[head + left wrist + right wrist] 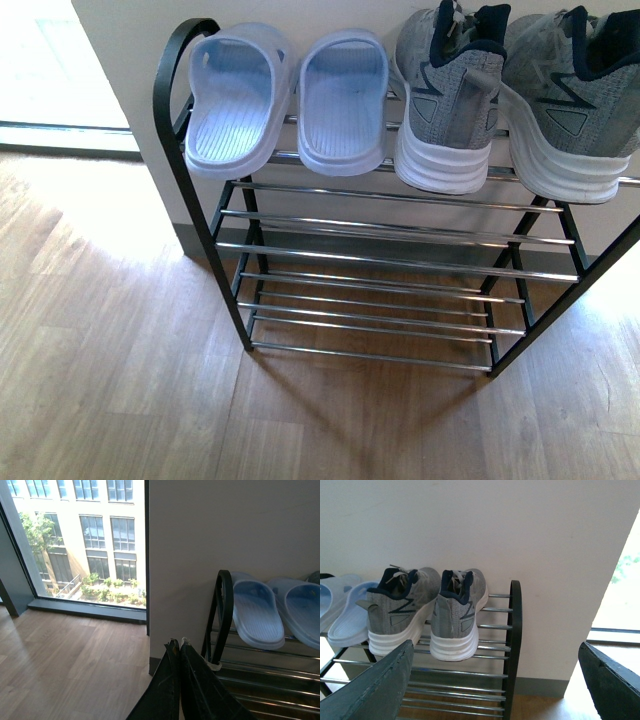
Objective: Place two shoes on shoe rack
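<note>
Shoe rack [380, 255], top tier: pale blue slides [285, 100] at 11 o'clock, touching; grey sneakers [510, 95] at 1 o'clock, heels outward. Left tool [179, 647] pressed together, empty; right tool [495, 680] spread wide.

This looks like a home entryway or apartment hallway: a low shoe rack [380, 300] stands against a plain pale wall [520, 525] on wood-plank flooring [110, 380], with slide sandals [285, 100] and sneakers [510, 100] lined up on top. A floor-length window [80, 540] shows a neighbouring building and greenery.
</note>
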You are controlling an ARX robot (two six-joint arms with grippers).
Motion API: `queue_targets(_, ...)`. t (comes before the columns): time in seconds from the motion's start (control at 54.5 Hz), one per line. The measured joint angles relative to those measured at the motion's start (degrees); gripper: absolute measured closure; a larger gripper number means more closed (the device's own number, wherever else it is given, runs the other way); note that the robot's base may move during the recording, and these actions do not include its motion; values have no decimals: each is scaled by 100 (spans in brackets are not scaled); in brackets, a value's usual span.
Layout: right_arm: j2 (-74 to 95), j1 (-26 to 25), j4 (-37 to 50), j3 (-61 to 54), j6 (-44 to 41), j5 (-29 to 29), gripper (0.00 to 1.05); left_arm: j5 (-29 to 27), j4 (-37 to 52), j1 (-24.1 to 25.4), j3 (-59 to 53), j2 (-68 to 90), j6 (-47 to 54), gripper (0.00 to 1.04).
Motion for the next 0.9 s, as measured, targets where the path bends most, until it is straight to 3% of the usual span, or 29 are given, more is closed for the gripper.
queue_targets(0.184,-2,0,0,0,0,0,9,0,2,0,0,-7,-2,103)
queue_targets(0.275,-2,0,0,0,0,0,9,0,2,0,0,-7,-2,84)
queue_targets(0.753,-2,0,0,0,0,-2,9,0,2,0,0,-7,0,8)
queue_targets(0.899,0,0,0,0,0,0,9,0,2,0,0,-9,11,9)
